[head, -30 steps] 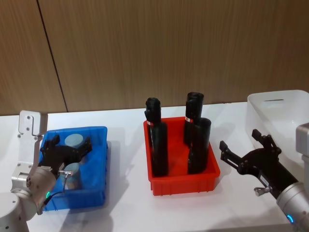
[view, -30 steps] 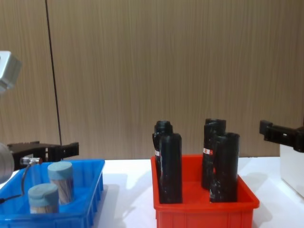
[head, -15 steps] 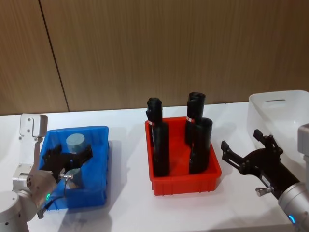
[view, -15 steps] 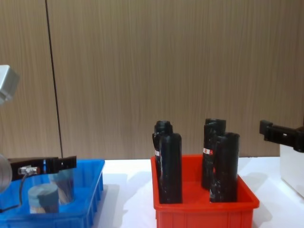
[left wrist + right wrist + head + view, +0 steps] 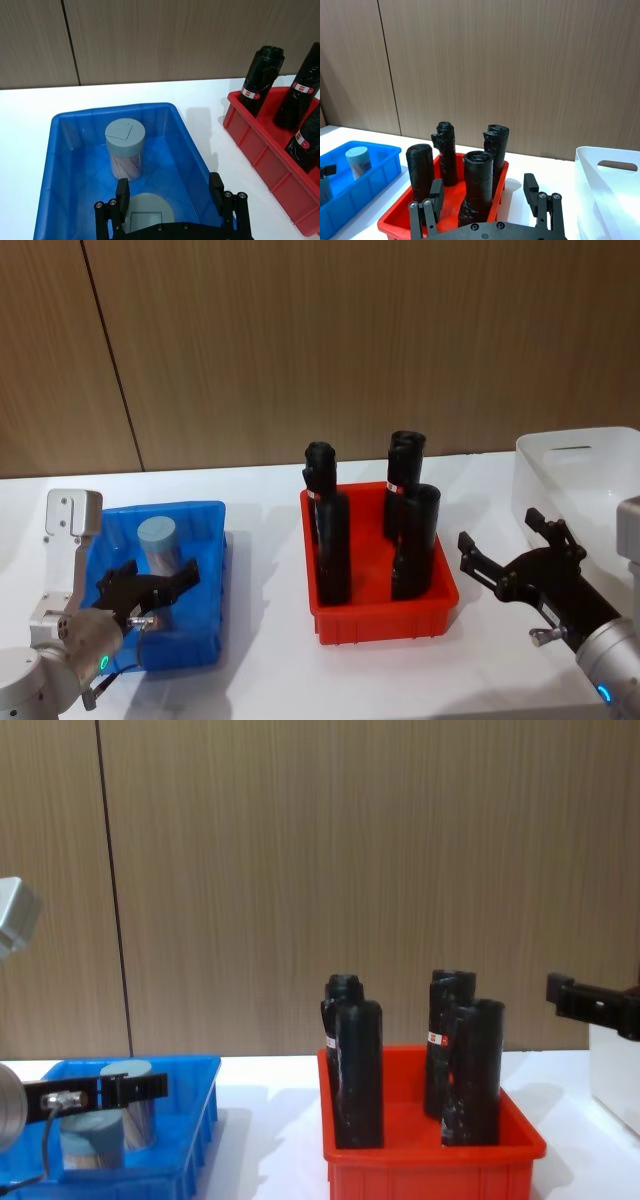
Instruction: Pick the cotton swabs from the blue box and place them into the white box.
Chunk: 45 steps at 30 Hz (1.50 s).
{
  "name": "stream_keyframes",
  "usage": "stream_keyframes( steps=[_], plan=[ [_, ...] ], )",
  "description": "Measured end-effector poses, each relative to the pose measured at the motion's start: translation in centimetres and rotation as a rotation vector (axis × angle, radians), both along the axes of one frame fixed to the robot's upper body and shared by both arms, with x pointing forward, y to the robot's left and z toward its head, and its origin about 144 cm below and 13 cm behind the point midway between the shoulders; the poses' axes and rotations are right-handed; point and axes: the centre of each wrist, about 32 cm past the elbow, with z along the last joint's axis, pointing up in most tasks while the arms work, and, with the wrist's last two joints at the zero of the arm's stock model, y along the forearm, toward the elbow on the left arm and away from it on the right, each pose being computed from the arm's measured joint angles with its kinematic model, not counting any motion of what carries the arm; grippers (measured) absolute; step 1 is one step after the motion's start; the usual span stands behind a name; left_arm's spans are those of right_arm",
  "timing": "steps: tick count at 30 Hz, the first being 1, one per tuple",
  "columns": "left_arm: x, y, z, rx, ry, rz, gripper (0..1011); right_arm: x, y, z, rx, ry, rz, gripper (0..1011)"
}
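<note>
Blue box (image 5: pixel 212 550), ten o'clock: glossy moulded plastic, ribbed walls. Cotton swabs (image 5: pixel 125 156) inside: clear smooth tubs, matt grey-blue lids. White box (image 5: pixel 560 480), two o'clock: smooth, faintly translucent plastic. Red bin (image 5: pixel 385 617), twelve: shiny plastic. Black bottles (image 5: pixel 331 545): crinkled black wrap, dull sheen. My left gripper (image 5: pixel 150 578): matt black fingers, bare metal bracket (image 5: pixel 68 540). Table (image 5: pixel 270 680) matt white; wall (image 5: pixel 300 340) wood-grain panel.

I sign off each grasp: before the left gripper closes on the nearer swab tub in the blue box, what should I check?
1. Left gripper open: ok.
2. Nearer clear cotton-swab tub with grey lid between its fingers: ok, though off-centre.
3. Fingers lowered past that lid: not ok; chest view shows them above it.
4. Farther swab tub clear of the fingers: ok.
5. Fingers clear of bright blue ribbed plastic box's wall: cannot tell.
6. Right gripper open near white translucent plastic box: ok.
</note>
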Motion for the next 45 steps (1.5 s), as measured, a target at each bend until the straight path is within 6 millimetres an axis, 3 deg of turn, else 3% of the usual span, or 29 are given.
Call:
stream_keyframes(
  steps=[24, 45],
  plan=[
    [-1.7, 0.2, 0.0, 0.077, 0.038, 0.051, 999, 0.0, 0.0, 0.0, 0.0, 0.0, 0.0, 1001],
    [-2.0, 0.4, 0.0, 0.113, -0.002, 0.049, 1000, 0.0, 0.0, 0.0, 0.0, 0.0, 0.0, 1001]
  ],
)
